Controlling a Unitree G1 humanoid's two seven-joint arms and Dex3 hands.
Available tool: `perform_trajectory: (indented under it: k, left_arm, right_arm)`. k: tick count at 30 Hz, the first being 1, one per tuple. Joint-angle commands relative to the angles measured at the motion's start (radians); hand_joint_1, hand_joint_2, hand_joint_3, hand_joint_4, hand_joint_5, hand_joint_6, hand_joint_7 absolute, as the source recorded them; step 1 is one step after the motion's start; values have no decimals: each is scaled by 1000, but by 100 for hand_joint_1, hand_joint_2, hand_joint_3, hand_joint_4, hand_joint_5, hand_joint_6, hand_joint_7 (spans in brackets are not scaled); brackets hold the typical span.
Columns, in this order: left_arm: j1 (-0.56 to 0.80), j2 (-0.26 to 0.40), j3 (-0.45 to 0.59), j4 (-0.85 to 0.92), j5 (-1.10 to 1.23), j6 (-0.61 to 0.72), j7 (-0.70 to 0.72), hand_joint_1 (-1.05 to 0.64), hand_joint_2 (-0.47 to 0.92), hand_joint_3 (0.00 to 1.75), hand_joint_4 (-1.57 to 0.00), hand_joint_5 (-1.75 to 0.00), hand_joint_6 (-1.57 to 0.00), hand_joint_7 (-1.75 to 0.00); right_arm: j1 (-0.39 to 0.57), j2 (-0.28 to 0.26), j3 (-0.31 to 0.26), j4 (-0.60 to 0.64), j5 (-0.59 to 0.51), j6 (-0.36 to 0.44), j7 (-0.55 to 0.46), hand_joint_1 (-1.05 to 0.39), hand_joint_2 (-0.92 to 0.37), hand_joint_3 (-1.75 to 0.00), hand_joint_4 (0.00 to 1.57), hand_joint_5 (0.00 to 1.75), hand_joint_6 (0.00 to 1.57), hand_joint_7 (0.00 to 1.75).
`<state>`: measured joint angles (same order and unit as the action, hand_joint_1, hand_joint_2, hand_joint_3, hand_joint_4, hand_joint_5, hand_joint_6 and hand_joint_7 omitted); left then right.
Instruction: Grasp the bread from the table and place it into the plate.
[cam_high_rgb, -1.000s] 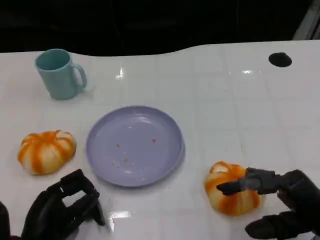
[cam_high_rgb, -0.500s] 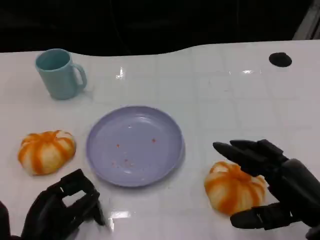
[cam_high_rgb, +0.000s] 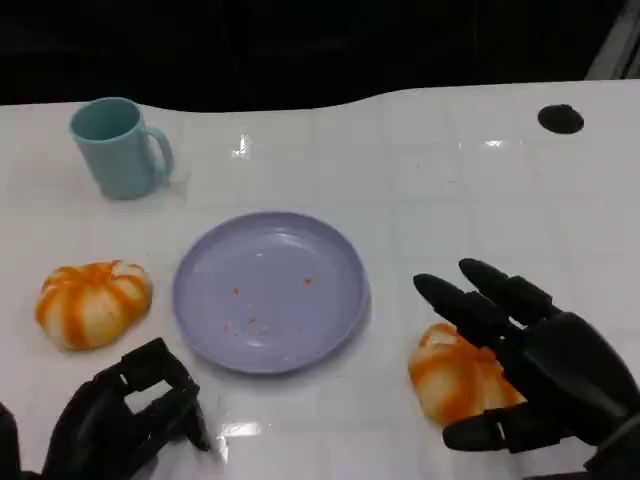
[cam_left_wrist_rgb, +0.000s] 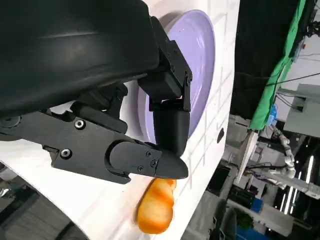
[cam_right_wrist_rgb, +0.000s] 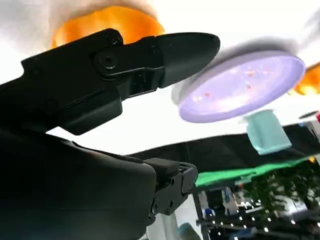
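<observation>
Head view: right hand (cam_high_rgb: 540, 375) hovers over the bread (cam_high_rgb: 455, 378), fingers spread, holding nothing; the bread lies on the table (cam_high_rgb: 450, 200) at the plate's (cam_high_rgb: 270, 290) four o'clock. Left hand (cam_high_rgb: 125, 415) rests curled, holding nothing. Bread judged light, soft, crushable; grip gently across its rounded flanks.

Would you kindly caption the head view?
Right hand open over an orange-striped bread roll beside an empty lavender plate.
</observation>
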<state>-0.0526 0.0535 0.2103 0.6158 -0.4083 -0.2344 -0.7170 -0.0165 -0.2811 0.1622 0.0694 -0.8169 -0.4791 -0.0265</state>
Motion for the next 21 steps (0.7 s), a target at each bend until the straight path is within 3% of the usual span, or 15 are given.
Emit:
perform_trajectory:
  k: [1, 7, 8, 10, 21]
  left_arm:
    - [18, 10, 4, 16, 9, 5, 8, -52, 92, 16, -79, -170, -71, -142]
    - [17, 11, 4, 15, 5, 9, 3, -51, 92, 16, -78, -170, -71, -143]
    - [17, 11, 4, 14, 5, 8, 3, -51, 92, 16, -78, -170, -71, -143]
    - [18, 11, 4, 13, 6, 9, 6, -51, 92, 16, -78, -170, -71, -143]
    - [20, 11, 4, 11, 7, 7, 8, -52, 92, 16, -79, -169, -71, -142]
  right_arm:
    - [16, -38, 36, -59, -40, 80, 16, -105, -92, -25, 0, 0, 8, 7]
    - [30, -63, 77, -120, -79, 162, 30, -105, -91, -25, 0, 0, 6, 11]
    - [30, -65, 82, -125, -84, 174, 31, -105, -90, -24, 0, 0, 2, 25]
    - [25, -71, 95, -122, -92, 194, 31, -105, -89, -23, 0, 0, 0, 35]
    - [-36, -71, 159, -31, -109, 256, 1, -105, -86, -22, 0, 0, 0, 44]
